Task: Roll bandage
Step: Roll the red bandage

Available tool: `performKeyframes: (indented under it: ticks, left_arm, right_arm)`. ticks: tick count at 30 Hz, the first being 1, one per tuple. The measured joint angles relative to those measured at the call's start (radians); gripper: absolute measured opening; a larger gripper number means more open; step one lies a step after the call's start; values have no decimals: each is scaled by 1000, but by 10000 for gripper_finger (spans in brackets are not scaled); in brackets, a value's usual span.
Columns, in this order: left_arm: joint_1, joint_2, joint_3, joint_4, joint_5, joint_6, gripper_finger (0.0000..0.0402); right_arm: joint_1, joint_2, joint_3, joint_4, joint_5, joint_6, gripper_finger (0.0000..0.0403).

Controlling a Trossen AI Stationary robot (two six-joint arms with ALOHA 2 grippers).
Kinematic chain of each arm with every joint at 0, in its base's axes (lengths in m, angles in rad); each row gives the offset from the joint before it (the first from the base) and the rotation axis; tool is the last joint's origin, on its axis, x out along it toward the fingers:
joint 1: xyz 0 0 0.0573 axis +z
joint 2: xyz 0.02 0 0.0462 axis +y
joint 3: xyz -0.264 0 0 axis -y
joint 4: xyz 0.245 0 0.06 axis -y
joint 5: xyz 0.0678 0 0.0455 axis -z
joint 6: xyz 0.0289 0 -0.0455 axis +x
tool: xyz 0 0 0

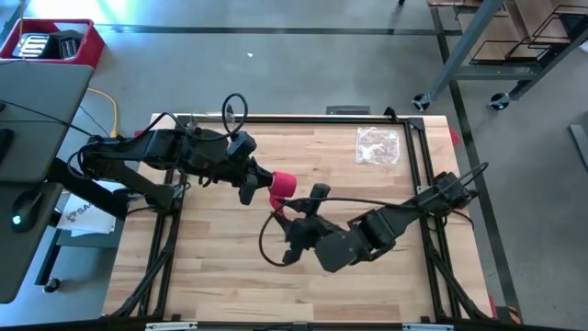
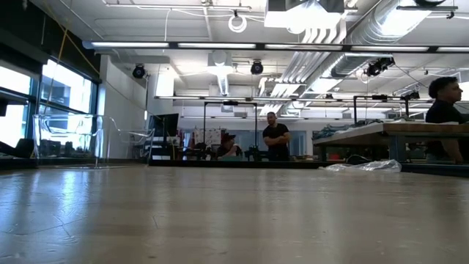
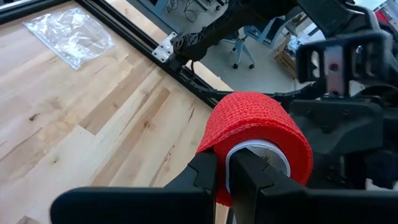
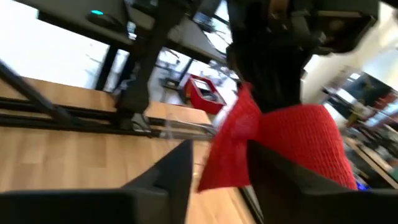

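The bandage (image 3: 258, 140) is almost fully rolled, held above the bench (image 1: 220, 276) middle by the closed left gripper (image 3: 225, 177), while the right gripper (image 4: 217, 168) is closing on its loose tail.

overhead, table-level, two close wrist views sharing the bandage (image 3: 261, 134)
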Motion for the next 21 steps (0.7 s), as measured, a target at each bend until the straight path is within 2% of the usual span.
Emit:
performKeyframes:
  ticks: [4,6,8,13,15,21]
  left_arm:
    - [0,0,0,2,0,0,15]
    - [0,0,0,7,0,0,15]
    - [0,0,0,15,0,0,15]
    - [6,0,0,86,-2,11,15]
    - [14,0,0,117,4,11,15]
    - [32,0,-2,194,97,-5,15]
  right_arm:
    - [-7,-1,0,4,14,41,35]
    - [-8,-1,0,4,-11,56,11]
    - [-13,-1,0,-6,-58,83,11]
    - [-34,-1,0,-87,-280,197,3]
    - [-46,6,0,-120,-338,266,2]
    - [-45,22,2,-294,-327,341,1]
